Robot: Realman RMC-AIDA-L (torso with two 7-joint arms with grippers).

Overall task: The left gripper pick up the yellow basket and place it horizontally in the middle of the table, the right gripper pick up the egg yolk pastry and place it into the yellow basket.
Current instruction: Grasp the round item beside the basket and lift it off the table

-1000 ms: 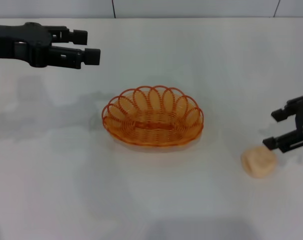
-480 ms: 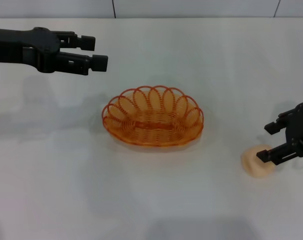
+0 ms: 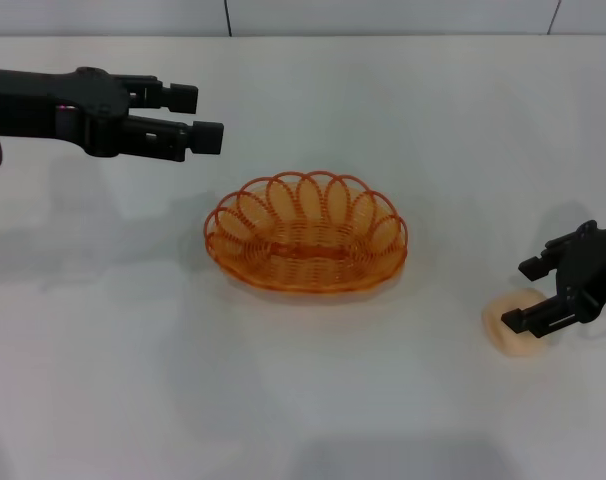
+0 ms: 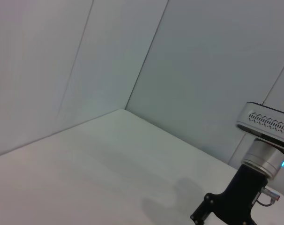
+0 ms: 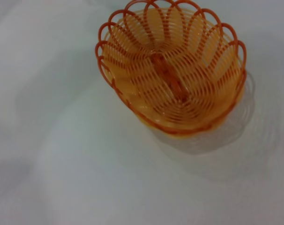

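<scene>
— Cream against white, down at the near right: that's the egg yolk pastry [image 3: 519, 322] on the worktop [image 3: 303, 400], and the right tool [image 3: 527, 294] is right over it.

— Gripping it?

— Not that I can see. The two fingers stand apart, one on the far side of the pastry and one across its middle, so it looks to be over the bun with the jaws not yet closed.

— And where does it have to go?

— Toward the robot's left and a little farther back. The yellow basket [image 3: 306, 232] sits about mid-worktop, empty, long axis running side to side. The right arm is plainly the nearer one to the pastry, so I'd guess lift, then carry leftward over the scalloped rim.

— And the other arm?

— Farthest back. The left tool [image 3: 196, 118] hangs above the worktop beyond the basket's left end, fingers parted, holding nothing, well apart from the rim.
</scene>
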